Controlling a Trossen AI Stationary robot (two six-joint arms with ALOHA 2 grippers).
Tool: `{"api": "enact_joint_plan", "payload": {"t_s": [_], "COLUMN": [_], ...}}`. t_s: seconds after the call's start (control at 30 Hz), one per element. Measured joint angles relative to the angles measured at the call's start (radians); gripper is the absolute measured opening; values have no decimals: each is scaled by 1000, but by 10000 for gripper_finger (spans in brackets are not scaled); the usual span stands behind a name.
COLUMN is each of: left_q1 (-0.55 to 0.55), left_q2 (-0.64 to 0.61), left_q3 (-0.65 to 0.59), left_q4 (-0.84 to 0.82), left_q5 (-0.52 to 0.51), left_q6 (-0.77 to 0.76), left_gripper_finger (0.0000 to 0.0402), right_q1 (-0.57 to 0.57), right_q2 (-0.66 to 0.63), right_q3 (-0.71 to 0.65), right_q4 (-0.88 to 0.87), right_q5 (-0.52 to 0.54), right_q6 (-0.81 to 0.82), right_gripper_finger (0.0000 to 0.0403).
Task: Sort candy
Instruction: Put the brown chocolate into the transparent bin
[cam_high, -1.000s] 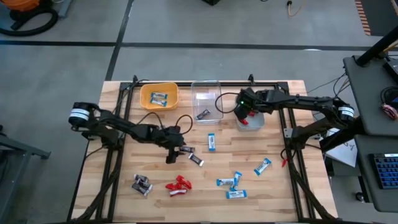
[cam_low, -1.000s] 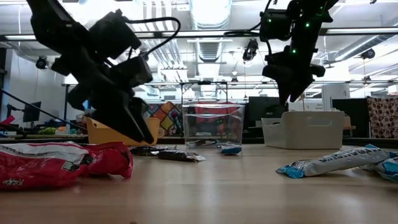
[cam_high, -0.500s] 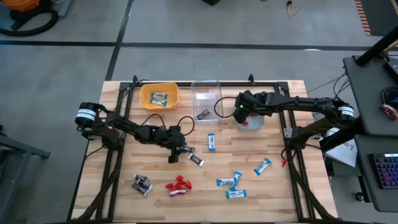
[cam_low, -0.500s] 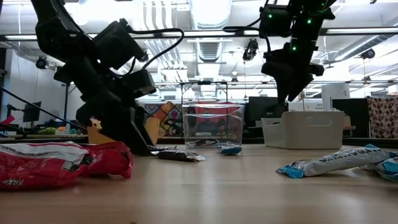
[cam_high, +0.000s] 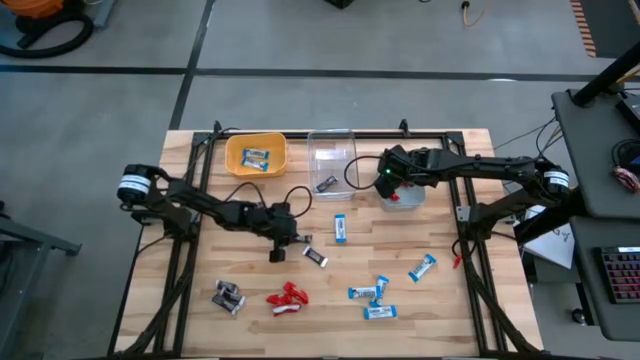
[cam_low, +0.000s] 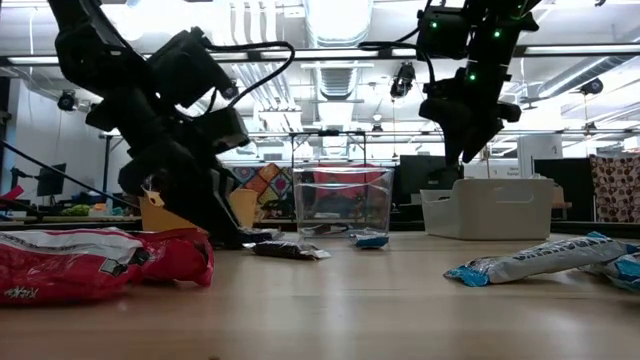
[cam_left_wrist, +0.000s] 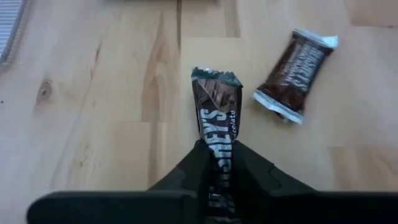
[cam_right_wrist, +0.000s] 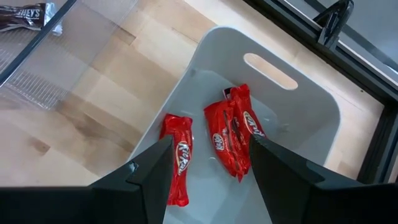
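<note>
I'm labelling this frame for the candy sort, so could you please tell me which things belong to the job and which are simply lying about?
Belongs to the job:
- dark brown candy gripped by the left gripper
- second brown candy
- red candies
- blue-and-white candies

Just lying about:
- yellow bin
- clear bin
- grey bin
- table

A wooden table (cam_high: 440, 310) fills the middle of the high view, ringed by a dark metal frame (cam_high: 180, 270). Along its upper edge stand three bins in a row: a yellow bin (cam_high: 236, 146) toward the left, a clear bin (cam_high: 330, 150) in the centre, and a grey bin (cam_right_wrist: 292, 118) just right of it. In the low view the clear bin (cam_low: 342, 200) stands at mid-frame, with the pale grey one (cam_low: 495, 208) to its right. Grey floor (cam_high: 300, 40) fills the top of the high view, and a dark desk (cam_high: 600, 150) occupies the right edge.
</note>
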Motion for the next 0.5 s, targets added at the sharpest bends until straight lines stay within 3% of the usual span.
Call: {"api": "enact_joint_plan", "payload": {"t_s": [0.27, 0.5], "left_q1": [7, 76], "left_q2": [-191, -298], "left_q3": [1, 67], "left_q4": [16, 69], "left_q5": [56, -158], "left_q6": [97, 280], "left_gripper_finger": [35, 35], "right_q1": [0, 0], "right_q2": [0, 0], "right_q3": [0, 0], "right_q4": [6, 38], "right_q5": [-17, -17], "right_q6": [2, 2], "right_gripper_finger": [201, 201]}}
